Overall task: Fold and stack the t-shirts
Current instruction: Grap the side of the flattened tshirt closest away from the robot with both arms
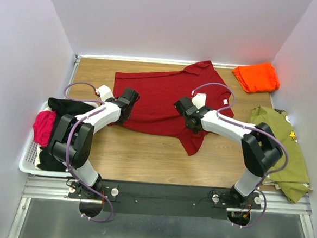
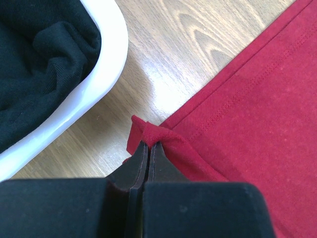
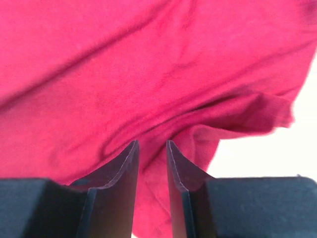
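The dark red t-shirt (image 1: 165, 100) lies spread mid-frame on the wooden surface (image 1: 145, 156). My left claw (image 2: 148, 145) is pinched tight on just a small fold of its hem corner, which I judge could slip free under a pull. My right claw (image 3: 152, 144) stands a narrow gap apart over red cloth, grip uncertain. Only the top view shows the orange t-shirt (image 1: 255, 77) at upper right, and only the left wrist view shows that thin pinch.
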Robot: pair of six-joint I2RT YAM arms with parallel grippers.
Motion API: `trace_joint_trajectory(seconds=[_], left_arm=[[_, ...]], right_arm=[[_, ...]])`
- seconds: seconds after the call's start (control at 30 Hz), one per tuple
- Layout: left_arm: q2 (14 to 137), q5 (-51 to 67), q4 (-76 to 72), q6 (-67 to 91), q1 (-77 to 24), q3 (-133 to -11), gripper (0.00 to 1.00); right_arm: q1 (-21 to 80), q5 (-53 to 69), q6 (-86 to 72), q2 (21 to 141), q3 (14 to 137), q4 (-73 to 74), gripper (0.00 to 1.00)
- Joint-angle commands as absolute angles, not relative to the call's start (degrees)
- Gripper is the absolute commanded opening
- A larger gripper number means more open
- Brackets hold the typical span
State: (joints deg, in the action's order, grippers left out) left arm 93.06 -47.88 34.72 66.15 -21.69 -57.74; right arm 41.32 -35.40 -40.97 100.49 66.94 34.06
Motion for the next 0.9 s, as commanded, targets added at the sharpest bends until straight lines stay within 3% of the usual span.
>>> trace_joint_trajectory(seconds=[0.0,0.33,0.47,0.87], left_arm=[[92.73,-49.13,34.10,65.92,-21.18,-57.48,0.00],[92.55,-49.04,33.84,65.74,-21.18,-57.22,0.00],[92.72,-48.69,33.57,65.57,-21.18,-57.13,0.00],[92.02,-48.87,33.84,65.57,-21.18,-56.69,0.00]], right_arm=[[41.75,-38.41,-42.44,92.47,64.17,34.98,0.38],[41.66,-35.86,-47.38,89.91,54.94,36.39,0.40],[41.75,-36.38,-45.53,90.44,52.74,32.36,0.46],[41.75,-34.72,-42.72,91.67,49.75,23.47,0.48]])
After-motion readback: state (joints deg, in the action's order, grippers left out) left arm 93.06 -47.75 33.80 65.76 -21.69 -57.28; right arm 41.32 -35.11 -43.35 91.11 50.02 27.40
